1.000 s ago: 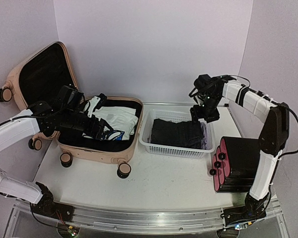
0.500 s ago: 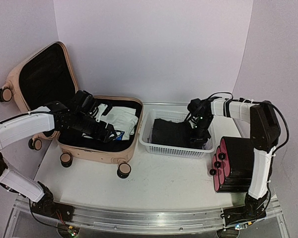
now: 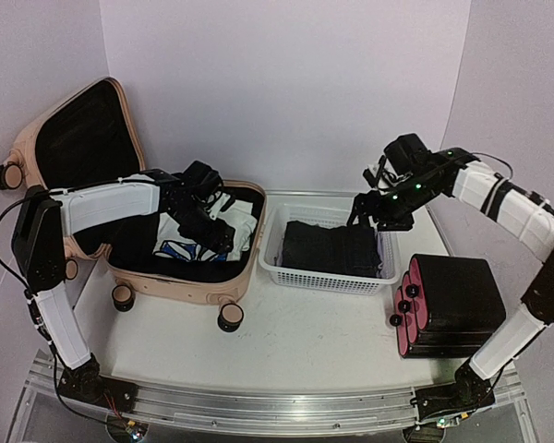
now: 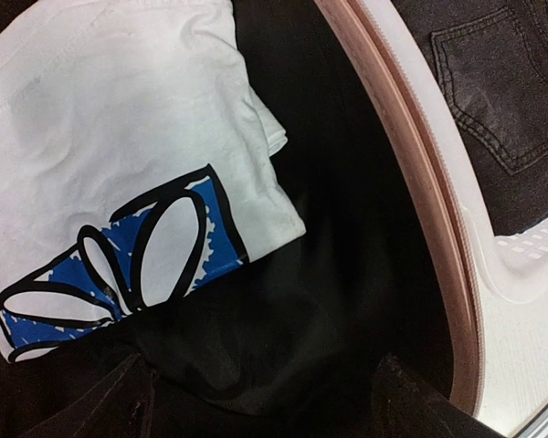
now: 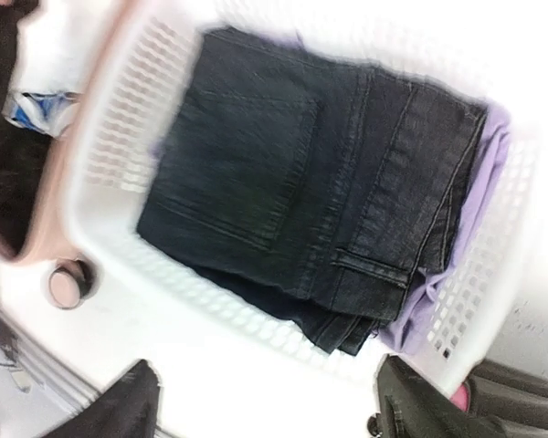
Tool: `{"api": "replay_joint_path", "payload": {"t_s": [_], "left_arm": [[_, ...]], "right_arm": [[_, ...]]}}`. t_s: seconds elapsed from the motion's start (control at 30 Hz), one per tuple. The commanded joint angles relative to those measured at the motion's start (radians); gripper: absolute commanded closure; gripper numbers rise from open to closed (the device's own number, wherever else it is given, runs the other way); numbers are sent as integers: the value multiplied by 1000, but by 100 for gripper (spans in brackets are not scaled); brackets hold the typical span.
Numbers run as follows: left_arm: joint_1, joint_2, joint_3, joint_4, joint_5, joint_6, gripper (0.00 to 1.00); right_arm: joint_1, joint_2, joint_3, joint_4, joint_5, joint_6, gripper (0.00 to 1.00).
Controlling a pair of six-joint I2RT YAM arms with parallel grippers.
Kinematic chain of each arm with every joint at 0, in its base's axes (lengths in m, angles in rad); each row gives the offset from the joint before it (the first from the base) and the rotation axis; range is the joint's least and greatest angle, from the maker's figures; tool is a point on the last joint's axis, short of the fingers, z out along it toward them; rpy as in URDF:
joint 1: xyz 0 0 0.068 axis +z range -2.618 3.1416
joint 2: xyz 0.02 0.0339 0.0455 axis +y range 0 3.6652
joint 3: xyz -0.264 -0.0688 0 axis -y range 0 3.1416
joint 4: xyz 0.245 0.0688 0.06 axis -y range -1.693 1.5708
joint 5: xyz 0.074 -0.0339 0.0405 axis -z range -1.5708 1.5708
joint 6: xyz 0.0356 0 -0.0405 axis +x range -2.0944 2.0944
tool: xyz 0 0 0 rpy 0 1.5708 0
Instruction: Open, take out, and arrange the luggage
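Observation:
The pale pink luggage (image 3: pixel 180 286) lies open at the left, its black-lined lid (image 3: pixel 74 138) standing up. Inside lie a white T-shirt with a blue print (image 3: pixel 235 214) and black fabric. My left gripper (image 3: pixel 214 235) is inside the case, open and empty. In the left wrist view it (image 4: pixel 269 411) hovers over black fabric (image 4: pixel 283 319) just below the T-shirt (image 4: pixel 119 137), with the pink rim (image 4: pixel 420 182) to the right. My right gripper (image 3: pixel 377 212) is open and empty above the right end of the white basket; in the right wrist view it (image 5: pixel 274 411) is over the basket's near rim.
The white mesh basket (image 3: pixel 328 280) stands right of the luggage and holds folded dark jeans (image 3: pixel 328 245) over a purple garment (image 5: pixel 438 292). A black case with a red side and small wheels (image 3: pixel 443 305) stands at the right front. Purple walls close in the table.
My left gripper has moved right and deeper into the luggage, over the T-shirt. My right gripper dipped to the jeans in the basket, then rose empty.

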Motion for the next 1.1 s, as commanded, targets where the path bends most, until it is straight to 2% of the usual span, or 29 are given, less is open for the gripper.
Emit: {"api": "replay_joint_path", "payload": {"t_s": [0.0,0.1,0.2,0.3,0.37,0.5,0.57,0.7,0.9,1.07], "left_arm": [[6,8,80,-6,-34,39,17],[6,49,74,0,-28,71,17],[6,74,65,3,-28,75,19],[7,93,72,-4,70,46,26],[6,126,99,-30,115,32,33],[5,188,116,-57,130,-44,49],[1,211,144,-67,148,-60,51],[-11,249,201,-70,78,-58,51],[-22,332,296,-100,-73,23,55],[-23,367,334,-102,-141,110,55]], "right_arm": [[1,-115,-67,56,-27,-26,9],[1,-164,-133,126,-12,-57,2],[1,-194,-222,213,40,-69,2],[1,-193,-253,237,80,-38,2],[1,-187,-242,201,97,-9,2],[1,-182,-170,9,143,52,2],[1,-176,-101,-87,136,59,2],[2,-180,-10,-202,189,35,2],[1,-204,-12,-210,233,-5,2],[2,-183,18,-210,224,-20,2]]}}
